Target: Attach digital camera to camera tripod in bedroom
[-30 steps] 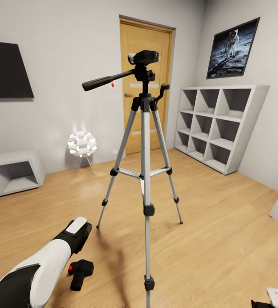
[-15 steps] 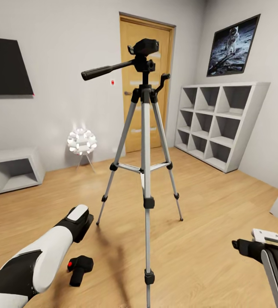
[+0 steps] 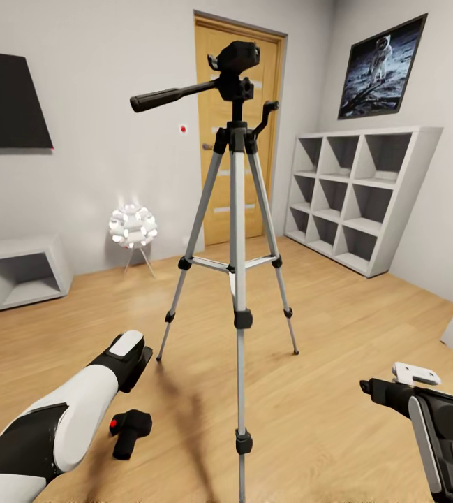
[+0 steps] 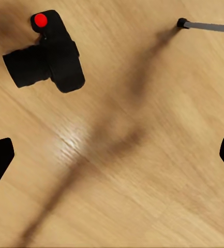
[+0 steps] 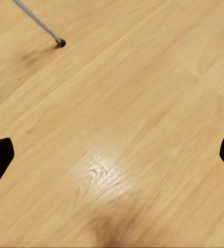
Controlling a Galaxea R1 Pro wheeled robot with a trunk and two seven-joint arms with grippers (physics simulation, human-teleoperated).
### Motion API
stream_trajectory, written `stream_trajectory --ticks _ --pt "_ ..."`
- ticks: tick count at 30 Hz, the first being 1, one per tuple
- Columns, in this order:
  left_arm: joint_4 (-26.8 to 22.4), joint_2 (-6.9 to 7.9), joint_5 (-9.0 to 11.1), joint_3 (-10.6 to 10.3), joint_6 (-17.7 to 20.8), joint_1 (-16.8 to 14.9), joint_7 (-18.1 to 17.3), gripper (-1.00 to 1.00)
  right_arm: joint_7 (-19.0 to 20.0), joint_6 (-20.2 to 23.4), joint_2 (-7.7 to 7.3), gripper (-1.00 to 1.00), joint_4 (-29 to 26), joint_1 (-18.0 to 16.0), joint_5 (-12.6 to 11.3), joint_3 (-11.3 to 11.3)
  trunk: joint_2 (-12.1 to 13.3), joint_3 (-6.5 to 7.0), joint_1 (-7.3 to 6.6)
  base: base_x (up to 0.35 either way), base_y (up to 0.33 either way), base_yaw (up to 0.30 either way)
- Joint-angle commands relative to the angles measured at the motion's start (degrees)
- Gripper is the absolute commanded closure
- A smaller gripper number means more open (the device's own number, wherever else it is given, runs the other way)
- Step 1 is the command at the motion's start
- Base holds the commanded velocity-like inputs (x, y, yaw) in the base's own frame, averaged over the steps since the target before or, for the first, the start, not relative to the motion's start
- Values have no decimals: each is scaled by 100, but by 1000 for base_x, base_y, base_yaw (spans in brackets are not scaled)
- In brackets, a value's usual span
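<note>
The digital camera (image 3: 130,432) lies on the light wood floor (image 3: 338,328), on its side as far as the head view shows, its red button (image 4: 40,20) showing and its lens (image 4: 24,66) pointing sideways along the boards; it sits just beside the left forearm and a little short of the left leg of the camera tripod (image 3: 239,230). The tripod stands upright in the middle of the bedroom, its three silver legs spread, its black head (image 3: 236,64) bare on top and its pan handle (image 3: 174,95) reaching toward the left wall. The step in hand, as I judge it, is the pick-up: the left gripper (image 4: 112,155) hangs over the floor with its two fingers spread wide and nothing between them, and in the left wrist view the camera lies off to one side of the gap, not under it. To do this well, the arm should first shift across until the camera body, not the lens barrel, sits midway between the fingers, then turn the wrist so the pads meet the body's flat faces, and only then descend; closing on the round lens risks a roll or a slip. The right gripper (image 5: 112,155) is likewise spread and empty above bare boards near a tripod foot (image 5: 61,42). It should keep off that leg, since a knock could shift the stand. A white cube shelf (image 3: 355,199) and a wooden door (image 3: 243,126) stand well behind.
</note>
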Motion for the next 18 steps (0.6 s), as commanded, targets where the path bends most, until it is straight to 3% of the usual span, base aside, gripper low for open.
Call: stream_trajectory --ticks 1,18 --pt "-14 0 5 3 34 -2 33 -100 18 26 16 -100 -10 -12 7 31 -4 -29 1 0 0 0" --pt "-18 4 -13 -13 38 -2 34 -100 55 26 44 -100 -30 -118 5 339 -27 -405 45 0 0 0"
